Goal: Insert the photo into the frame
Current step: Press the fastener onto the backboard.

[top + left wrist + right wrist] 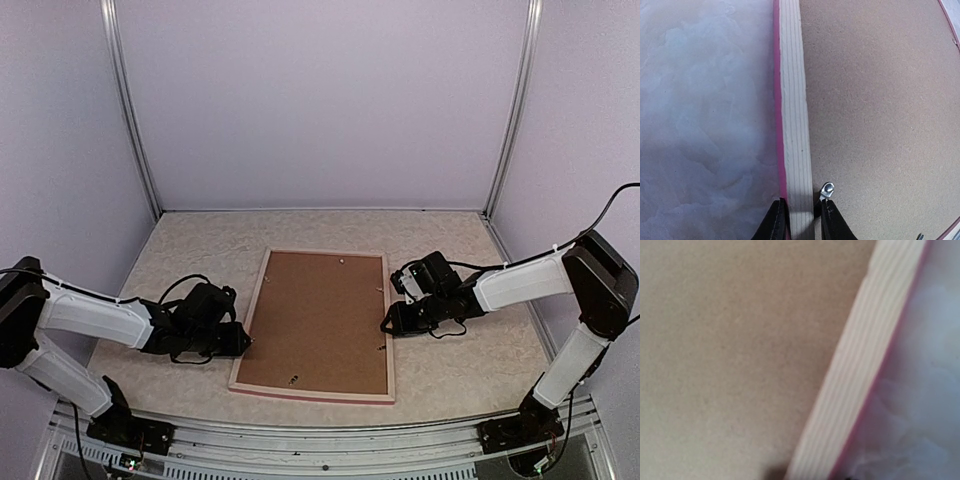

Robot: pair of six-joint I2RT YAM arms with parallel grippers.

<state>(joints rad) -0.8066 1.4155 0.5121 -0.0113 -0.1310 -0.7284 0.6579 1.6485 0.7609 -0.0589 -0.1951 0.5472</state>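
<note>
The frame (310, 392) lies face down on the table, its pale wood back up and a pink-red edge showing. A brown backing board (320, 320) fills its opening. The photo is hidden. My left gripper (240, 342) is at the frame's left rail. In the left wrist view its two black fingers (775, 222) straddle the rail (792, 100) and press both sides, next to a small metal tab (827, 190). My right gripper (388, 325) is at the right rail (860, 370). Only dark fingertip edges show there, on either side of the rail, at the bottom of the right wrist view.
The table top (190, 250) is pale and mottled, closed in by lilac walls at the back and both sides. Small metal tabs sit along the frame's inner edge (381, 348). Black cables hang by both wrists.
</note>
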